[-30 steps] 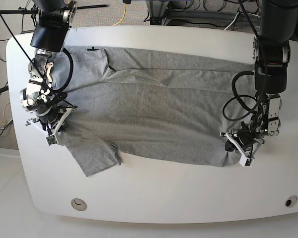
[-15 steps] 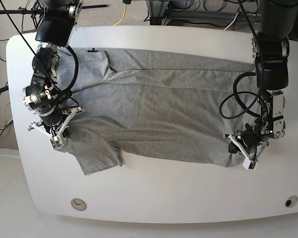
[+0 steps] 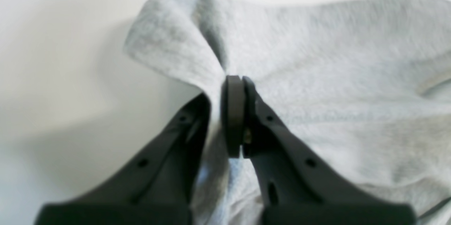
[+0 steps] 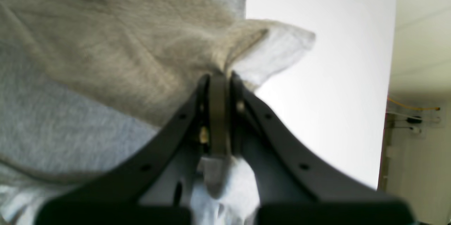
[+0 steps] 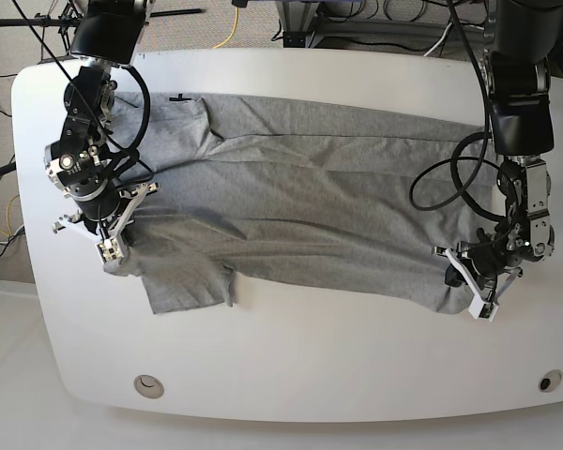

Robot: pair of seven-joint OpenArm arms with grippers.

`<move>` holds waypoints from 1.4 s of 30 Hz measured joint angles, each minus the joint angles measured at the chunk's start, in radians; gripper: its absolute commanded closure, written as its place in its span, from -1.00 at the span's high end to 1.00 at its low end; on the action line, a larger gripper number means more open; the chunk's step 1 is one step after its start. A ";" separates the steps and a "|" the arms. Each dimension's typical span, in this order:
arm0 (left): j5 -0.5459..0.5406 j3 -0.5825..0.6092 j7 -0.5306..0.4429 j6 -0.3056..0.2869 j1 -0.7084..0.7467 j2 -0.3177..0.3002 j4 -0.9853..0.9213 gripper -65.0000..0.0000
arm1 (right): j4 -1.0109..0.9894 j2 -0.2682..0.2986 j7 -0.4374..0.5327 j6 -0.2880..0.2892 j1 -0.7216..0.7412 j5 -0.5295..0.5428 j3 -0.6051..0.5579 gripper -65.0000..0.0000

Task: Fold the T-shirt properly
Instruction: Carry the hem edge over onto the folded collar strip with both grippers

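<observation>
- The T-shirt (image 5: 300,197), plain grey, lies spread over the upper and middle part of the white worktop (image 5: 319,375), under both arms
- The left pincer (image 3: 226,84) is clamped on the T-shirt, its fingertips closed together on a gathered ridge of cloth near the lower corner on the base view's right
- The right pincer (image 4: 227,80) is clamped on the T-shirt too, pinching a bunched fold on the base view's left
- In the left wrist view a rounded flap of cloth sticks out past the fingertips, and a strip of cloth runs down between the fingers
- In the right wrist view a paler tip of fabric pokes out beyond the pinch, over the bare white surface
- Long creases cross the T-shirt in the base view, one set sloping along its upper part, others running out from the right pincer
- A flap of grey cloth hangs off the main spread just beside the right pincer, towards the near edge of the worktop
- A small dark mark (image 5: 179,97) shows at the far edge of the cloth, close to the right arm (image 5: 94,122)
- Two round fittings (image 5: 148,386) sit in the worktop near its front corners, both well apart from the cloth
- The left arm (image 5: 524,122) reaches down from the far side, with a black cable (image 5: 412,191) looping beside it
</observation>
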 measured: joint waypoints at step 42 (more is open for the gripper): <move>-0.042 -0.134 0.022 -0.024 0.304 -0.115 0.190 -0.95 | 0.138 -0.002 0.026 0.027 -0.261 0.043 0.194 -1.00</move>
